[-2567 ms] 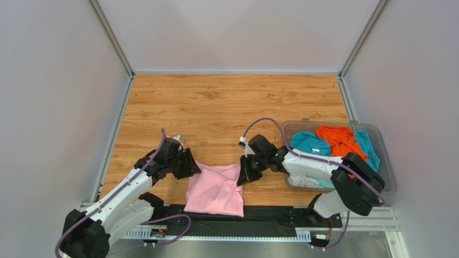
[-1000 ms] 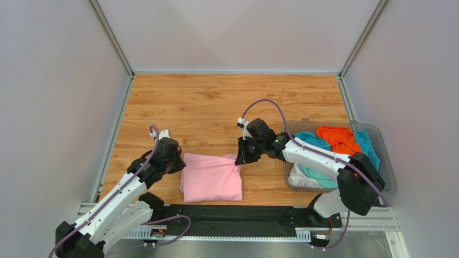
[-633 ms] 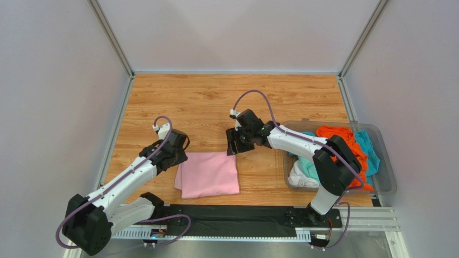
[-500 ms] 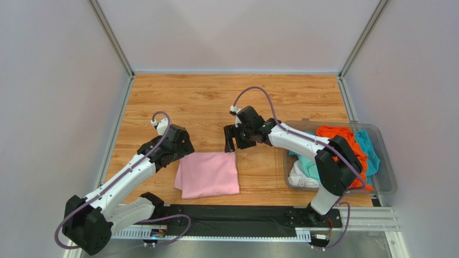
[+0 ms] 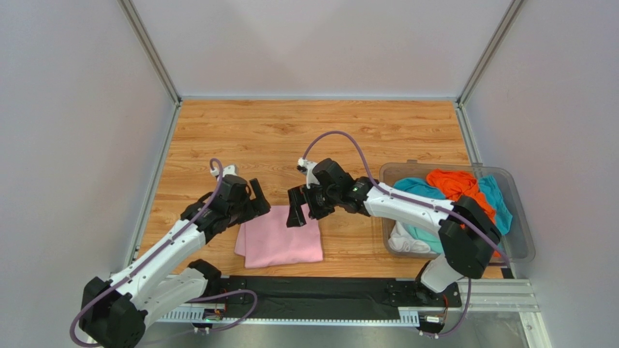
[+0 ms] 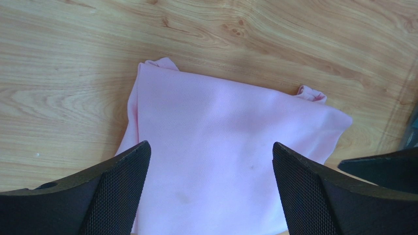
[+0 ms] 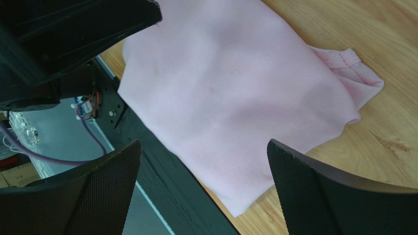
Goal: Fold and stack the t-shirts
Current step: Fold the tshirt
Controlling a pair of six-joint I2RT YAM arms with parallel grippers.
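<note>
Note pink shirt (image 5: 280, 238) lying folded at near edge of bench (image 5: 290, 138), midway. See left fingers (image 6: 113, 196) and right fingers (image 7: 319, 196) spread wide over its far edge, gripping nothing; judge this as clearance so fold stays put.

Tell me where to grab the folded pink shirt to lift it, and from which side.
Best bet: pinch the pink t-shirt at its left and right side edges, coming down from above. It lies flat on the table with no raised part, and edge grips should catch all folded layers.
</note>
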